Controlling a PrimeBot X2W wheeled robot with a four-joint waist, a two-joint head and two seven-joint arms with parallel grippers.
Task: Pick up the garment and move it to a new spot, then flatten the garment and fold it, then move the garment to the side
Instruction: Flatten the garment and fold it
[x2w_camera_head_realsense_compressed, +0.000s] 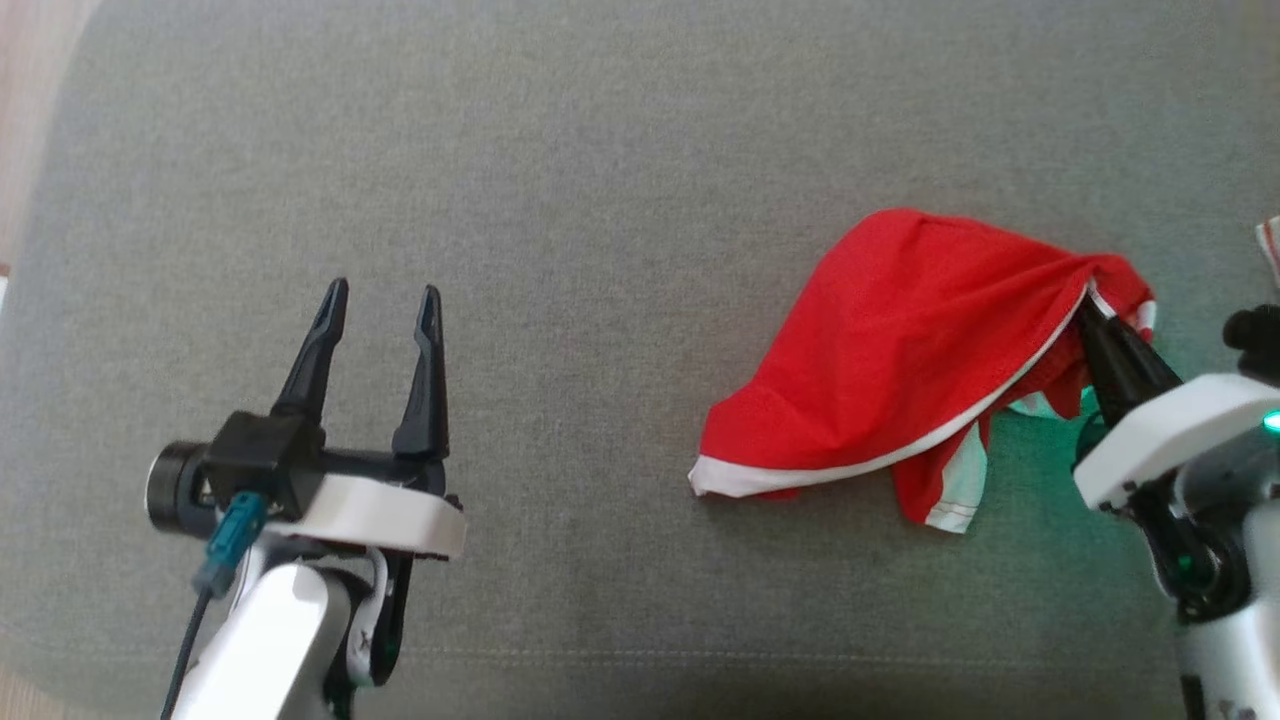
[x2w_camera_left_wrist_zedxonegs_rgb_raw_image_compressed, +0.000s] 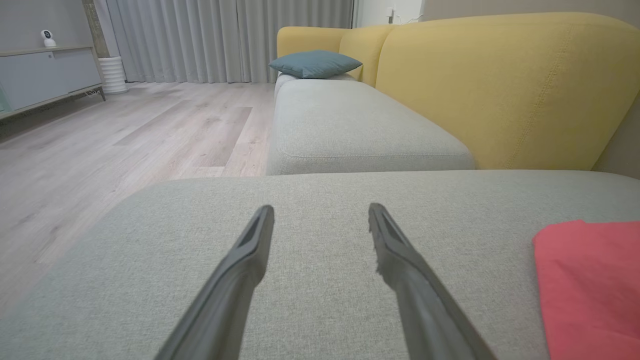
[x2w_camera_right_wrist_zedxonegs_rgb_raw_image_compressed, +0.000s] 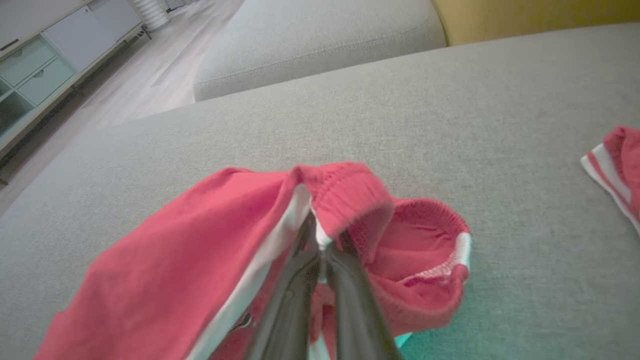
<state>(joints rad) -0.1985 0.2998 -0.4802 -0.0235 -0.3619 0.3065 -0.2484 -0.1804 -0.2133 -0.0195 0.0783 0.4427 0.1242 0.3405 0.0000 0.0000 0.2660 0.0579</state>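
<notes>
Right fingers (x2w_camera_right_wrist_zedxonegs_rgb_raw_image_compressed: 292, 285) pinched on the shorts' (x2w_camera_head_realsense_compressed: 900, 340) waistband (x2w_camera_right_wrist_zedxonegs_rgb_raw_image_compressed: 350, 195), at the cushion's (x2w_camera_head_realsense_compressed: 500, 150) right side; left gripper (x2w_camera_head_realsense_compressed: 384, 292) wide, idle. I worry the thin bite slips once I lift.

The left claw (x2w_camera_head_realsense_compressed: 385, 290) hovers at the lower left on its pale forearm, its two dark fingers spread wide and pointing forward. The right claw (x2w_camera_head_realsense_compressed: 1088, 310) reaches in from the lower right, fingers pinched together on the red garment (x2w_camera_head_realsense_compressed: 900, 340).

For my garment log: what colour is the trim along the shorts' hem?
White trim on red shorts; head view shows it best.
</notes>
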